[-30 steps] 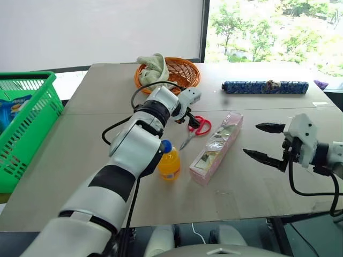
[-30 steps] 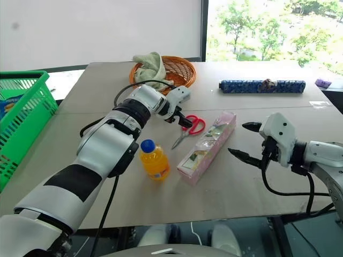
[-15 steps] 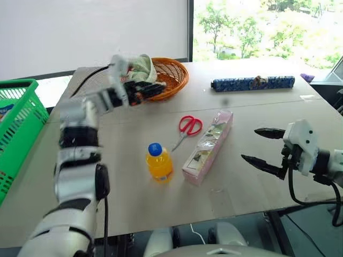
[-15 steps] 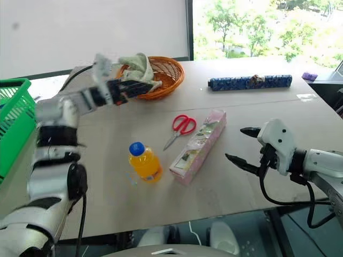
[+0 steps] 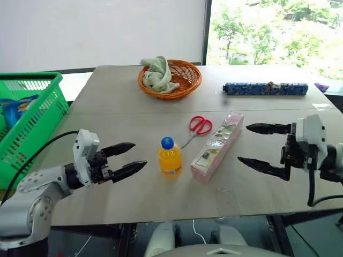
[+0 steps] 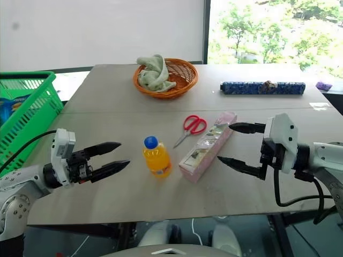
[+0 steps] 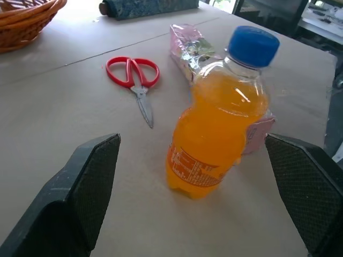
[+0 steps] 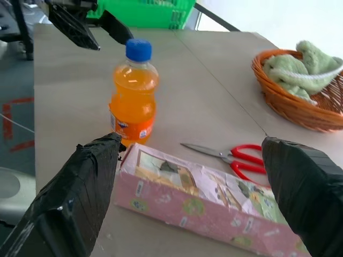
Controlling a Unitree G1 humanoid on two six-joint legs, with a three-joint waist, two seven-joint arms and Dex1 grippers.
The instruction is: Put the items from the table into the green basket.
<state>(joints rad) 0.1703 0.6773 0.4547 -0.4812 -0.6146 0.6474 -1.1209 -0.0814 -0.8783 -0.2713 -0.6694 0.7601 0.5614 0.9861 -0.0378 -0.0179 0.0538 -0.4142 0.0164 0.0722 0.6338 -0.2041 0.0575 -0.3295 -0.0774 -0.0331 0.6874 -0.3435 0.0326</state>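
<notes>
free: bare table (image 5: 107, 123) left of bottle (image 5: 170, 158) | blocked right: pink box (image 5: 216, 147), scissors (image 5: 199, 126) seemingly apart

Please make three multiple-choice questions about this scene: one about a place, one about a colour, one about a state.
1. Where do the scissors lie?
A. in the green basket
B. on the table
C. in the orange bowl

2. Which colour is the bottle's cap?
A. blue
B. red
C. white

3. How is the left gripper?
A. shut on the bottle
B. shut, empty
C. open, empty

Answers:
1 B: the scissors lie on the table, between bottle and pink box.
2 A: the cap is blue.
3 C: the left gripper has spread fingers, short of the bottle.
</notes>
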